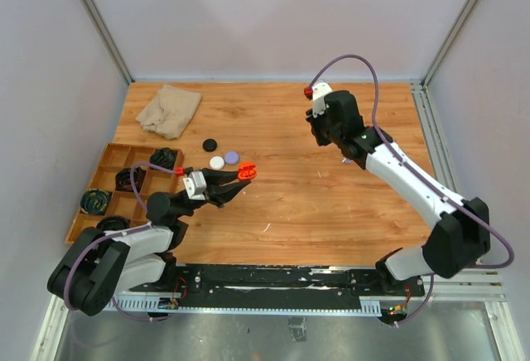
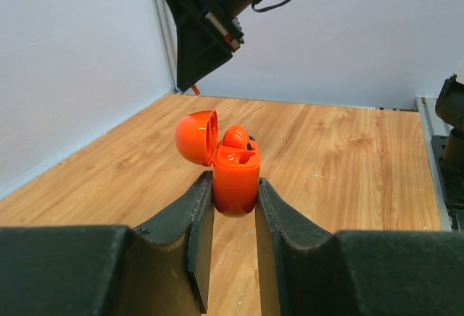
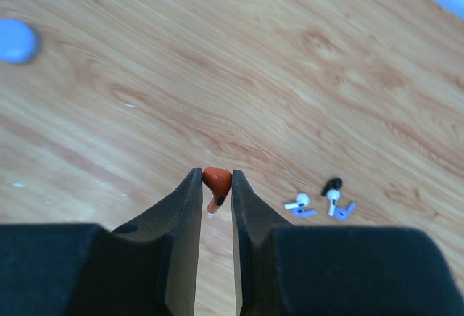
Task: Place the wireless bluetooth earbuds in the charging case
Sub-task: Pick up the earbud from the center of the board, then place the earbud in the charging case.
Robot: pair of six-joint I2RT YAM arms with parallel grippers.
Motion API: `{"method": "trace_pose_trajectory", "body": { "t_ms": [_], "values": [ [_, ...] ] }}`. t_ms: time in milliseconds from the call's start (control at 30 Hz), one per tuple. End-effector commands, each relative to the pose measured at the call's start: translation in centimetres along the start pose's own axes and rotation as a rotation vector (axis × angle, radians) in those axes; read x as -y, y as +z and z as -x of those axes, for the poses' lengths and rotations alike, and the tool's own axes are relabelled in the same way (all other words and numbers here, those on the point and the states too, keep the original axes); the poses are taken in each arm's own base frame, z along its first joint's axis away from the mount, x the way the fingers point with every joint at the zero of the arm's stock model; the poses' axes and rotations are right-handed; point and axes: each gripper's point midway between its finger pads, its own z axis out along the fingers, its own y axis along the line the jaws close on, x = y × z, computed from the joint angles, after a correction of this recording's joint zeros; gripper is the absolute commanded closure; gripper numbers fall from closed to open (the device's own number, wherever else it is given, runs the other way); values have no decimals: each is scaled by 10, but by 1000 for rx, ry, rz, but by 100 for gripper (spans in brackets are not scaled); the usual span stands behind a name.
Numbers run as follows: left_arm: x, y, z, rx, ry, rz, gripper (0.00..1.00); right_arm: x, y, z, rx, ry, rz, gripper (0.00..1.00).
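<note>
My left gripper (image 1: 232,183) is shut on the body of a red-orange charging case (image 2: 236,178) and holds it upright above the table, also visible in the top view (image 1: 247,172). Its lid (image 2: 196,136) is hinged open to the left, and one red earbud (image 2: 235,137) sits in a socket. My right gripper (image 3: 216,182) is shut on a second red earbud (image 3: 217,184), stem pointing down, well above the wood. It hangs over mid-table (image 1: 321,136), far right of the case. Several loose white, lilac and black earbuds (image 3: 319,201) lie below it.
Black (image 1: 210,144), white (image 1: 217,162) and lilac (image 1: 232,156) pucks lie left of centre. A beige cloth (image 1: 169,109) sits at the back left. A wooden divided tray (image 1: 108,156) with black cables stands at the left edge. The right arm (image 2: 206,11) looms ahead in the left wrist view.
</note>
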Motion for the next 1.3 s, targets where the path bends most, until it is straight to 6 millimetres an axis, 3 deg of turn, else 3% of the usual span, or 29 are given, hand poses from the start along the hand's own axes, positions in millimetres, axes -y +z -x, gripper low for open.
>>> {"method": "trace_pose_trajectory", "body": {
  "t_ms": [0, 333, 567, 900, 1267],
  "values": [
    [4, 12, 25, 77, 96, -64, 100, -29, -35, 38, 178, 11, 53, 87],
    [6, 23, 28, 84, 113, -119, 100, -101, -112, 81, 438, 24, 252, 87],
    [4, 30, 35, 108, 121, -113, 100, -148, -147, 92, 561, 11, 365, 87],
    [-3, 31, 38, 122, 91, -66, 100, -193, -170, 89, 671, -5, 484, 87],
    [-1, 29, 43, 134, 79, -62, 100, -214, -159, 85, 686, -27, 504, 87]
  ]
}}
